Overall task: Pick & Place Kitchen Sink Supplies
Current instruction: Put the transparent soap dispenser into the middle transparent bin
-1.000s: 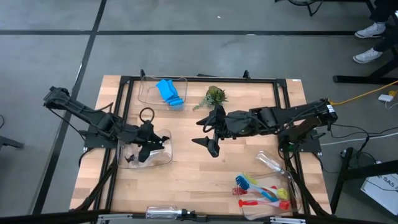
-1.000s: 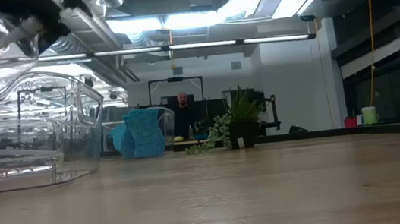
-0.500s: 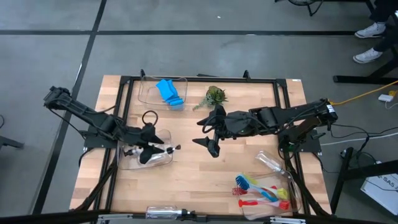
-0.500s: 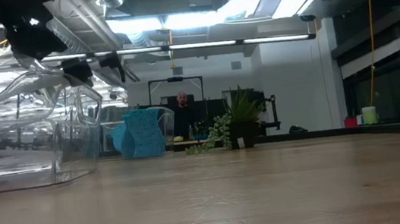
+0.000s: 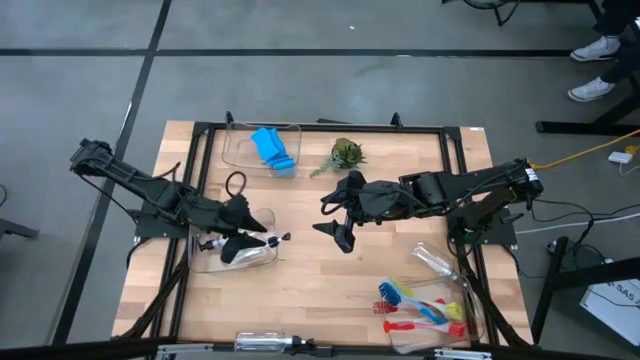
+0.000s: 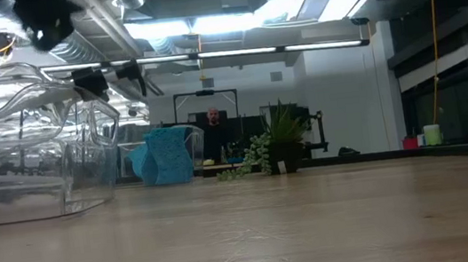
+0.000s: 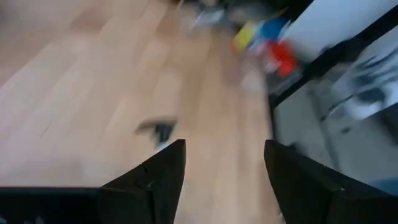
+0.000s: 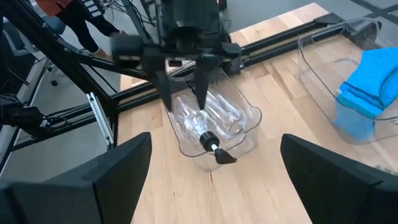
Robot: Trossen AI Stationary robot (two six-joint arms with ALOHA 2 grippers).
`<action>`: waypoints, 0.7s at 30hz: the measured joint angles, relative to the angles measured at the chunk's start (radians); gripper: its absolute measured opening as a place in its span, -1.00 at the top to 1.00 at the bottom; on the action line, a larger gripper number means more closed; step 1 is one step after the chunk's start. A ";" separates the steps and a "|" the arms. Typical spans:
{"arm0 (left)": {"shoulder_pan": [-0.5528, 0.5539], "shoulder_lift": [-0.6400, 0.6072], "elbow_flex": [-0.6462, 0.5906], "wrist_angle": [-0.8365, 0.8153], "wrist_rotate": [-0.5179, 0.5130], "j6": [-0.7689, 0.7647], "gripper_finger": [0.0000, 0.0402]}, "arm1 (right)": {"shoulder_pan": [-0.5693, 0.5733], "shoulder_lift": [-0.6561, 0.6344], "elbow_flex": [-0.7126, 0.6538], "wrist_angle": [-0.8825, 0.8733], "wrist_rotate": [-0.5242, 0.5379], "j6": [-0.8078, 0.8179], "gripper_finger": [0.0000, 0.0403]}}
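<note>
Left gripper (image 5: 262, 238) above bin (image 5: 262, 258), jaws parted, empty. Bottles (image 8: 205, 124) lying inside that bin. Sponges (image 5: 272, 147) in far bin (image 5: 235, 150). Right gripper (image 5: 333, 217) mid-table, jaws wide, empty. Brushes (image 5: 420, 308) at near right.

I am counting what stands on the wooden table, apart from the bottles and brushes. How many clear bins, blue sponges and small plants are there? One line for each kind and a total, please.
Clear bins: 3
Blue sponges: at least 2
Small plant: 1
Total: at least 6
</note>
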 joint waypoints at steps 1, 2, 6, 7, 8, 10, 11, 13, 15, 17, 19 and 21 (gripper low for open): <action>0.000 0.000 0.000 0.043 0.001 0.014 -0.05 | 0.000 0.000 0.000 0.001 0.000 0.000 -0.75; 0.000 0.000 0.005 0.075 0.011 0.032 -0.05 | 0.000 0.000 0.000 0.002 0.000 0.001 -0.75; -0.016 0.037 0.079 0.091 0.038 0.108 -0.05 | 0.000 0.000 0.000 0.020 0.000 -0.005 -0.75; -0.025 0.052 0.104 0.073 0.038 0.129 -0.05 | 0.000 0.000 0.000 0.029 0.000 -0.006 -0.75; -0.035 0.071 0.133 0.059 0.035 0.154 -0.05 | 0.001 0.000 0.000 0.039 0.000 -0.008 -0.75; -0.055 0.116 0.202 0.024 0.024 0.207 -0.05 | 0.004 0.000 0.000 0.044 0.000 -0.009 -0.75; -0.064 0.140 0.236 -0.002 0.020 0.234 -0.05 | 0.006 0.000 0.000 0.045 0.000 -0.009 -0.75; -0.078 0.193 0.307 -0.061 0.016 0.281 -0.05 | 0.011 0.000 0.000 0.049 0.000 -0.008 -0.75; -0.088 0.246 0.372 -0.124 0.016 0.318 -0.05 | 0.020 0.000 0.000 0.060 0.000 -0.008 -0.75; -0.097 0.295 0.430 -0.177 0.015 0.352 -0.05 | 0.034 0.000 0.000 0.079 0.000 -0.007 -0.75; -0.107 0.343 0.473 -0.211 0.016 0.383 -0.05 | 0.052 0.000 0.000 0.112 -0.001 -0.007 -0.75; -0.117 0.390 0.507 -0.218 0.018 0.415 -0.05 | 0.072 0.000 0.000 0.147 0.000 -0.009 -0.75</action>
